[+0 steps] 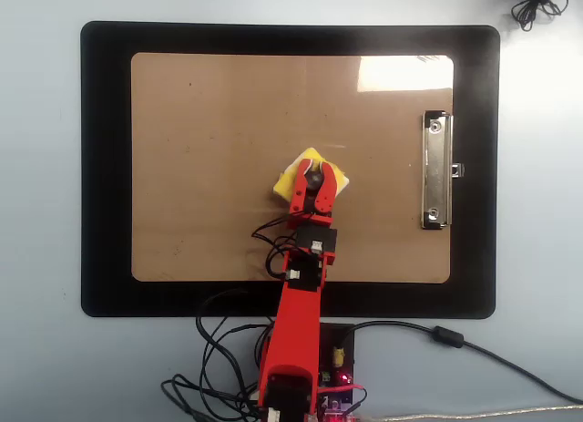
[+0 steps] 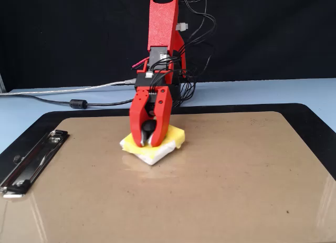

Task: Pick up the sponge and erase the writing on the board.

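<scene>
The yellow sponge (image 1: 293,170) (image 2: 176,136) lies flat on the tan board (image 1: 209,158) (image 2: 226,175), near its middle. My red gripper (image 1: 314,179) (image 2: 148,140) is shut on the sponge, pressing it onto the board. No writing shows anywhere on the board in either view. The board's silver clip (image 1: 436,170) (image 2: 31,160) is at the right short edge in the overhead view, well clear of the gripper.
The board rests on a larger black mat (image 1: 105,167) (image 2: 315,122) on a pale blue table. The arm's base and loose wires (image 1: 301,385) sit at the mat's near edge in the overhead view. A grey cable (image 1: 474,349) trails right.
</scene>
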Controlling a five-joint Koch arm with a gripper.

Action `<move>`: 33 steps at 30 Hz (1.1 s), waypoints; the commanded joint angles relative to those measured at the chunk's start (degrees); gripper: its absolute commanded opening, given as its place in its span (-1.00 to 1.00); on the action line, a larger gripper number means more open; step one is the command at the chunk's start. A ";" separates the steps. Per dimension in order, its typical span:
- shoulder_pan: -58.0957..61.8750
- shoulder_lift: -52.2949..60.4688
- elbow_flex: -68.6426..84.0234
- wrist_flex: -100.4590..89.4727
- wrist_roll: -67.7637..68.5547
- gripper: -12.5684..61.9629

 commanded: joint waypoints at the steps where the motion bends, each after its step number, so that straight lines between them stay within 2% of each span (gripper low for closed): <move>1: -2.02 5.01 -5.98 1.67 -1.32 -0.88; 5: -19.25 10.90 -10.81 12.04 -1.76 -0.88; 12: -44.30 8.17 -11.43 13.71 -5.98 -0.88; 23: -55.81 5.10 -10.20 13.10 -7.65 -0.86; 24: -56.07 5.01 -10.02 13.10 -7.65 -0.75; 27: -58.80 5.19 -9.49 13.18 -7.56 -0.02; 28: -59.77 5.27 -9.49 13.18 -7.65 0.12; 29: -60.29 5.89 -9.40 13.36 -7.73 0.19; 33: -59.94 14.68 -8.00 15.64 -7.65 0.21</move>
